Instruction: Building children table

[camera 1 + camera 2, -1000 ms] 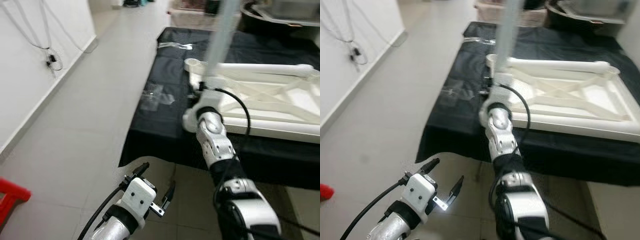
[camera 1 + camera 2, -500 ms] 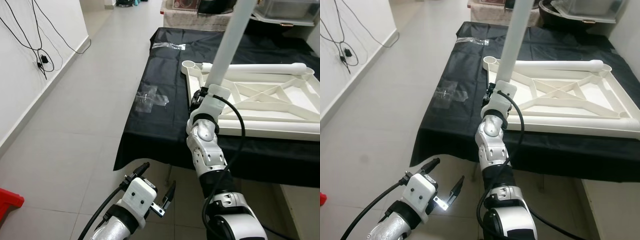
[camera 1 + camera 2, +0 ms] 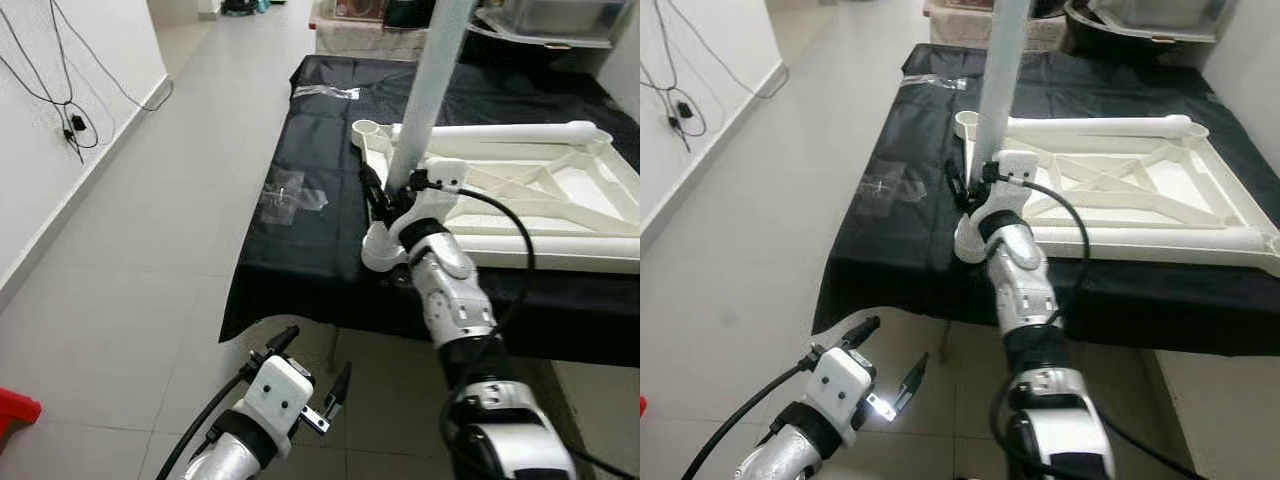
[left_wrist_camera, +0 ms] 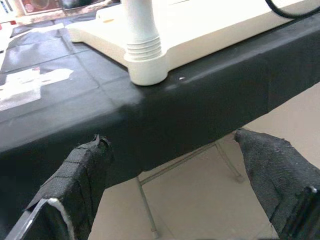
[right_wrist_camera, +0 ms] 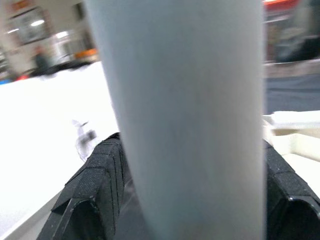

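The right arm (image 3: 455, 300) is silver, built of rounded jointed segments with small dark screw holes, passing into a black band and a bulkier silver segment lower down; a black cable (image 3: 505, 215) loops from its white wrist block back along the forearm; the left arm (image 3: 225, 455) is silver with a black collar, ending in a white boxy wrist housing (image 3: 275, 388); a black cable (image 3: 195, 425) runs beside it; the left gripper (image 3: 310, 375) has two slim black fingers (image 4: 80, 175), their pads textured like woven fabric; a small metal bracket shines at its base.

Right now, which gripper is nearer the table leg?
Right. The right gripper is clamped on the table leg; the left gripper hangs open below the table edge.
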{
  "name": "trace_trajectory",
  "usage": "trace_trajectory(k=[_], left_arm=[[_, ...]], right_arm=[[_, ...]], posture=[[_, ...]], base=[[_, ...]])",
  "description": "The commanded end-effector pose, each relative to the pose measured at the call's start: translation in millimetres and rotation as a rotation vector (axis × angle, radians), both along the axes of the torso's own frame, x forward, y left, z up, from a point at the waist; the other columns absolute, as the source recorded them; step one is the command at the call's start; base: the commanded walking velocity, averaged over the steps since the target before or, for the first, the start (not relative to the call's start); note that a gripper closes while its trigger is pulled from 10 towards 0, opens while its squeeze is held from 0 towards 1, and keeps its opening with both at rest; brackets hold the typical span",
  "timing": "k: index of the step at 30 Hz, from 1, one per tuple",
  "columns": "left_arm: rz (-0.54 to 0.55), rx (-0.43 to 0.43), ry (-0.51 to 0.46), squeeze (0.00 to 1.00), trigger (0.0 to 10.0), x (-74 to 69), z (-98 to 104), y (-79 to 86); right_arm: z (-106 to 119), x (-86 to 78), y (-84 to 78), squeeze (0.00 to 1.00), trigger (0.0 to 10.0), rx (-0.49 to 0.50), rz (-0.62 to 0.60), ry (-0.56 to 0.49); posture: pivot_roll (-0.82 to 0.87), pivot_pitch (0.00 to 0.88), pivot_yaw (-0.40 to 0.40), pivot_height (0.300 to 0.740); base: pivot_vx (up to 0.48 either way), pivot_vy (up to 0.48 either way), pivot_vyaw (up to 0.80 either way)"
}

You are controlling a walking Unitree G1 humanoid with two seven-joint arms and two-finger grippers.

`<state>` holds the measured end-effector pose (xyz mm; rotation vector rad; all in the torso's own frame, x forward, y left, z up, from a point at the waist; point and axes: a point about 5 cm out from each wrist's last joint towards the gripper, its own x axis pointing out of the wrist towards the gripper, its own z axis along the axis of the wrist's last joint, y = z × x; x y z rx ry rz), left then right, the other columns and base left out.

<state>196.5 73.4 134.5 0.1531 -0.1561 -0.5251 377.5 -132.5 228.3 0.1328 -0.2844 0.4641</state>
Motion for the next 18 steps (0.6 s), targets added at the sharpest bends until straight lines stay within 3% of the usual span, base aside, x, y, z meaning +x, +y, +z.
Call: trace_trajectory(k=[1, 7, 14, 16, 17, 18], left_arm=[[-0.007, 0.003, 0.026, 0.00, 10.0, -0.9, -5.8, -1.5], [-0.012, 0.000, 0.028, 0.00, 10.0, -0.7, -5.1, -4.4], [-0.007, -0.001, 0.029, 0.00, 10.0, -2.1, -4.4, -4.5], [-0.007, -0.001, 0.029, 0.00, 10.0, -2.1, -4.4, -4.5], [-0.006, -0.002, 0.028, 0.00, 10.0, -2.3, -4.1, -4.4], [-0.004, -0.002, 0.028, 0.00, 10.0, -2.3, -3.9, -4.2]], right_arm=[[-10.4, -2.0, 17.3, 0.00, 10.0, -0.056, 0.168, 0.052], [-8.2, 4.9, 28.1, 0.00, 10.0, -0.174, 0.465, 0.112], [-6.3, 3.8, 41.7, 0.00, 10.0, -0.207, 0.637, 0.136], [-6.3, 3.8, 41.7, 0.00, 10.0, -0.207, 0.637, 0.136], [-4.9, 4.1, 43.6, 0.00, 4.7, -0.211, 0.645, 0.128], [-3.6, 5.6, 45.3, 0.00, 0.0, -0.200, 0.635, 0.125]], posture=[[0.07, 0.155, -0.031, 0.740], [0.08, 0.169, -0.049, 0.740], [0.09, 0.178, -0.054, 0.740], [0.09, 0.178, -0.054, 0.740], [0.09, 0.179, -0.055, 0.740], [0.09, 0.180, -0.055, 0.740]], base=[[0.000, 0.000, 0.00], [0.000, 0.000, 0.00], [0.000, 0.000, 0.00], [0.000, 0.000, 0.00], [0.000, 0.000, 0.00], [0.000, 0.000, 0.00]])
